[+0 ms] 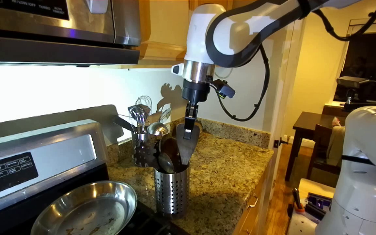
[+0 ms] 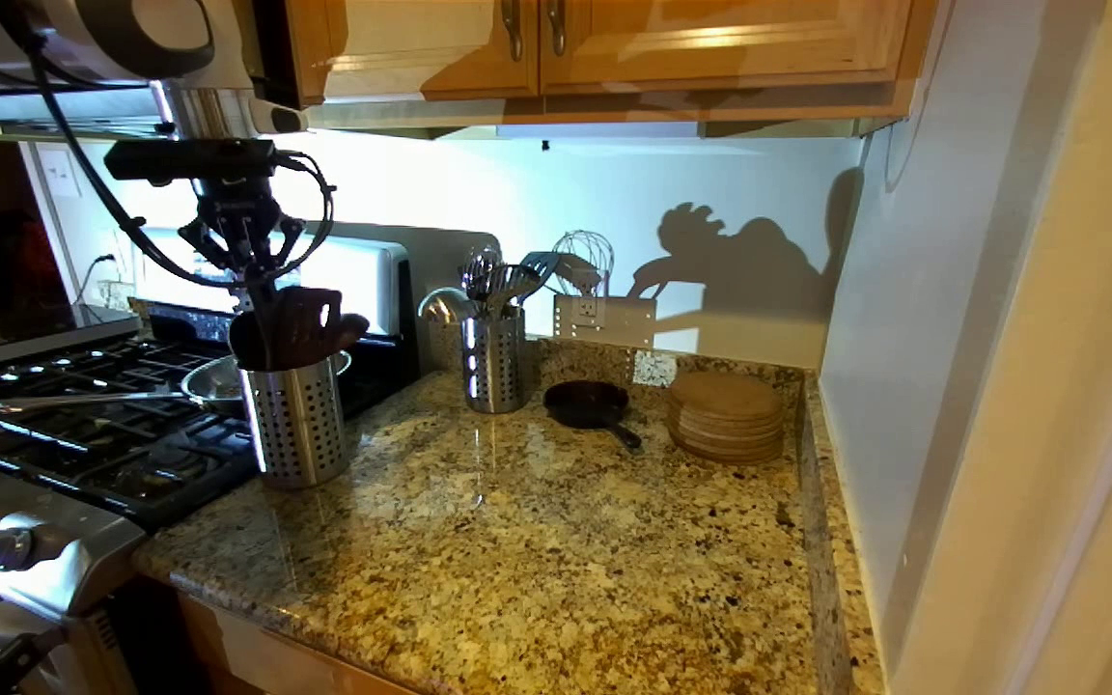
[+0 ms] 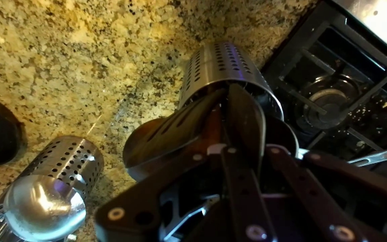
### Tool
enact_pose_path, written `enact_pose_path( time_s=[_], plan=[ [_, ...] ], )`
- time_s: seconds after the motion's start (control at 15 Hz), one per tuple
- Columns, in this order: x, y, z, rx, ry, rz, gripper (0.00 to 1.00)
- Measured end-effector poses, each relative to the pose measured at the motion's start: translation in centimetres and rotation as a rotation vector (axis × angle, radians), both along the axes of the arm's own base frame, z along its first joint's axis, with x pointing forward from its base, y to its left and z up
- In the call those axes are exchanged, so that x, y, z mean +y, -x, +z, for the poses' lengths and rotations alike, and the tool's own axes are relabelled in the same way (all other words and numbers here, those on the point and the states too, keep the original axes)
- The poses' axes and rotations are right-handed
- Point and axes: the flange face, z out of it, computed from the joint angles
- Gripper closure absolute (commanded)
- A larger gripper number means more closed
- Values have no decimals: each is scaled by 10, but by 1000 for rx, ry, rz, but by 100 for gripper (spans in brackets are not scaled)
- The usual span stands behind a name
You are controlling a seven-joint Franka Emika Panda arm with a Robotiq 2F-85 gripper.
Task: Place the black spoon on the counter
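A: Tool point(image 1: 188, 133) status?

B: Pointing down, closed on a broad flat-headed utensil point(image 1: 188, 151), one finger per face. Head shows face-on in an exterior view. Pad contact itself is hidden.

A: Where's the utensil's lower end?

B: Inside the front steel holder point(image 2: 295, 425), beside a dark slotted spatula point(image 3: 170, 141).

A: And the task item?

B: Best match for the black spoon point(image 2: 355, 328) is a small dark oval head poking out of that same holder. Handle hidden, so can't confirm the ID.

A: Holder position?

B: Upright on the granite counter point(image 2: 556, 579), just beside the stove point(image 2: 73, 545).

A: Neighbors?

B: Second steel holder point(image 2: 495, 372) farther back, with a ladle point(image 3: 45, 208) and a whisk point(image 1: 138, 118). Dark skillet point(image 2: 587, 403) just beside it, then a stack of round tan boards point(image 2: 725, 425). Shiny pan point(image 1: 90, 207) on the stove.
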Motion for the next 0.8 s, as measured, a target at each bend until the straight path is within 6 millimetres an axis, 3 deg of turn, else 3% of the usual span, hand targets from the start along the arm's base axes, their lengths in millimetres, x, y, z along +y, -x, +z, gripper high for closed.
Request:
enact_pose_path(
  time_s=[0.33, 0.8],
  plan=[
    [0, 0, 28, -65, 20, 20, 92],
    [-5, 12, 104, -207, 33, 27, 92]
  ],
)
